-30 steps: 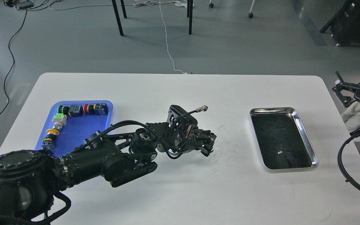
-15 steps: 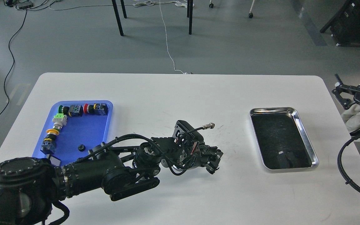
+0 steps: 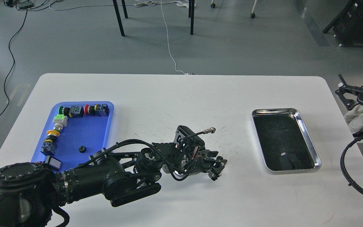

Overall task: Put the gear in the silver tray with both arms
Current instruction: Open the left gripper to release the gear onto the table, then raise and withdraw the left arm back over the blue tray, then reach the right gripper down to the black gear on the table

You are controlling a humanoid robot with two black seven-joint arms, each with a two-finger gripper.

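Head view: a white worktop [image 3: 181, 94] fills the lower two-thirds of the frame. The left arm stretches from the lower left to the centre, lying low over the surface. Its gripper [image 3: 217, 165] is dark; a small toothed gear [image 3: 220, 158] seems pinched at the fingertips, though the grip cannot be told for sure. The silver tray [image 3: 307, 138] sits right of centre, well apart. A blue tray [image 3: 106, 126] of parts lies at left. At the right edge, the right gripper [image 3: 345, 91] has its fingers spread.
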